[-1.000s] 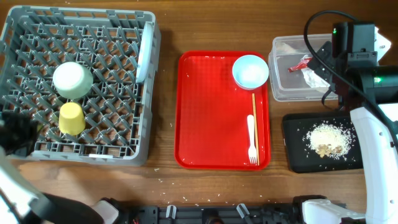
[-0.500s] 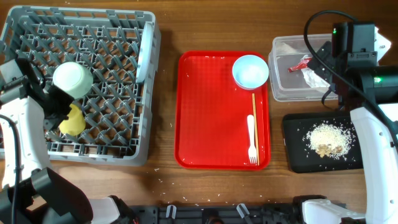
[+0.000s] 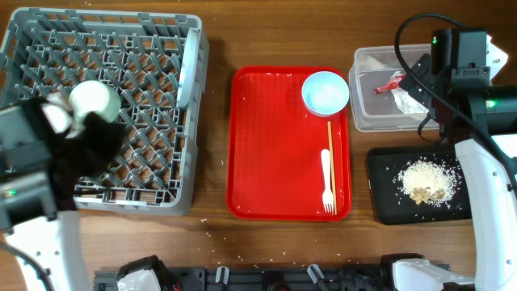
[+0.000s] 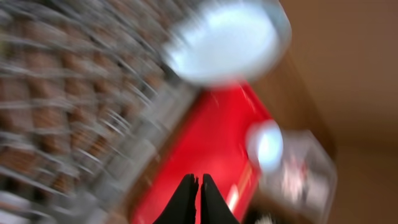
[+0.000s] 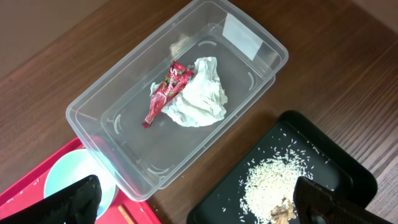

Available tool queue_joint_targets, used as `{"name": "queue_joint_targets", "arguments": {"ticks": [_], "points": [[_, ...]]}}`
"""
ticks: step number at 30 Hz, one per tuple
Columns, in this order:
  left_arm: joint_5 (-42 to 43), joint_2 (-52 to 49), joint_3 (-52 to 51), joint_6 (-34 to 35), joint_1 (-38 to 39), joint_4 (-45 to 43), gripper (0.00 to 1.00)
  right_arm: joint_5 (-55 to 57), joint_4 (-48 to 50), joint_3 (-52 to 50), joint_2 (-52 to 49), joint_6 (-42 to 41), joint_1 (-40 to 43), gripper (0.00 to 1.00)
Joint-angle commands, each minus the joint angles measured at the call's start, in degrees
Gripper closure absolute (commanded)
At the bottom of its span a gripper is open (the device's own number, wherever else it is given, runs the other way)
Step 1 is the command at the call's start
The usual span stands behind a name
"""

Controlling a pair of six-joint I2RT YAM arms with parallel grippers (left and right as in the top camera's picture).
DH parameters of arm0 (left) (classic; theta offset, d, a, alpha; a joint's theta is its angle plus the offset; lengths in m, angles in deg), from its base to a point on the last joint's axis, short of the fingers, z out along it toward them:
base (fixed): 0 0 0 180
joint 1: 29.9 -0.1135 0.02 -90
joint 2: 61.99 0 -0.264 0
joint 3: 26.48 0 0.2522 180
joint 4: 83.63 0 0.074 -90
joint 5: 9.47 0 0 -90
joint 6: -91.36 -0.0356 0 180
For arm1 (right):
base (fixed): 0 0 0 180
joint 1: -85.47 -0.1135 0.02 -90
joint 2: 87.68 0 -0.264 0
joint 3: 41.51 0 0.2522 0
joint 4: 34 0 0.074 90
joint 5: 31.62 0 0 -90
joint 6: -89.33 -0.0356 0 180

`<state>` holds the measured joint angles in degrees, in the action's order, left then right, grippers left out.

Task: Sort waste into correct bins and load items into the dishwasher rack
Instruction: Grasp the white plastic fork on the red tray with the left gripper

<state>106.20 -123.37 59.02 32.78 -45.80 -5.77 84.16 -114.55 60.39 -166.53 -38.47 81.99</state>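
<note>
Plainly, the red wrapper (image 5: 164, 93) touches the crumpled white napkin (image 5: 200, 99).

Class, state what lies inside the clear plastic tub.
Inside the clear tub lie a red wrapper and a crumpled white napkin, touching each other. Whatever the napkin covers beneath it cannot be seen.

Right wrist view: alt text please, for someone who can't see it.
A clear tub holds a crumpled white napkin and a red wrapper. Beside it, a black tray carries rice, and a pale blue bowl shows at the lower left.
</note>
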Motion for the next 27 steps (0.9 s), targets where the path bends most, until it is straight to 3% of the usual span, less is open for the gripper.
{"name": "queue_joint_targets", "arguments": {"ticks": [1, 3, 4, 6, 7, 10, 12, 13, 17, 20, 22, 24, 25, 26, 27], "points": [[4.31, -0.72, 0.63, 0.59, 20.79, -3.08, 0.67, 1.16, 0.11, 0.63, -0.11, 0.17, 0.20, 0.00], [4.31, -3.45, 0.63, 0.59, 33.88, -8.68, 0.34, 1.16, 0.11, 0.63, -0.11, 0.17, 0.20, 0.00], [4.26, -6.08, 0.63, 0.59, 41.77, -13.35, 0.45, 1.16, 0.11, 0.63, -0.11, 0.17, 0.20, 0.00], [1.49, -11.41, 0.63, 1.46, 51.60, -19.26, 0.50, 1.16, 0.13, 0.63, -0.11, 0.17, 0.20, 0.00], [-4.76, -14.99, 0.63, 5.44, 56.15, -21.11, 0.50, 1.16, 0.11, 0.63, -0.11, 0.17, 0.20, 0.00], [-21.66, -26.77, 0.63, 19.54, 63.67, -23.06, 0.59, 1.16, 0.13, 0.63, -0.11, 0.17, 0.20, 0.00], [-22.75, -33.73, 0.63, 20.31, 66.49, -26.49, 0.66, 1.16, 0.11, 0.63, -0.11, 0.17, 0.20, 0.00], [-22.77, -37.86, 0.63, 20.35, 68.28, -28.41, 0.74, 1.16, 0.11, 0.63, -0.11, 0.15, 0.20, 0.00], [-30.67, -47.60, 0.63, 23.52, 74.27, -32.24, 0.77, 1.16, 0.11, 0.63, -0.11, 0.17, 0.20, 0.00], [-39.52, -49.20, 0.63, 23.52, 77.55, -35.06, 0.64, 1.16, 0.11, 0.63, -0.11, 0.15, 0.20, 0.00], [-40.68, -49.20, 0.63, 23.50, 78.44, -37.97, 0.54, 1.16, 0.11, 0.63, -0.11, 0.15, 0.20, 0.00], [-40.04, -49.20, 0.63, 23.50, 79.19, -40.13, 0.06, 1.16, 0.11, 0.63, -0.11, 0.17, 0.20, 0.01], [-38.05, -49.20, 0.63, 23.45, 79.45, -39.52, 0.14, 1.16, 0.11, 0.63, -0.11, 0.17, 0.20, 0.00], [-38.34, -49.20, 0.63, 23.43, 79.54, -38.99, 0.28, 1.16, 0.11, 0.63, -0.11, 0.15, 0.20, 0.00], [-38.34, -49.20, 0.63, 22.84, 79.54, -38.80, 0.25, 1.16, 0.11, 0.63, -0.11, 0.17, 0.20, 0.00]]}}
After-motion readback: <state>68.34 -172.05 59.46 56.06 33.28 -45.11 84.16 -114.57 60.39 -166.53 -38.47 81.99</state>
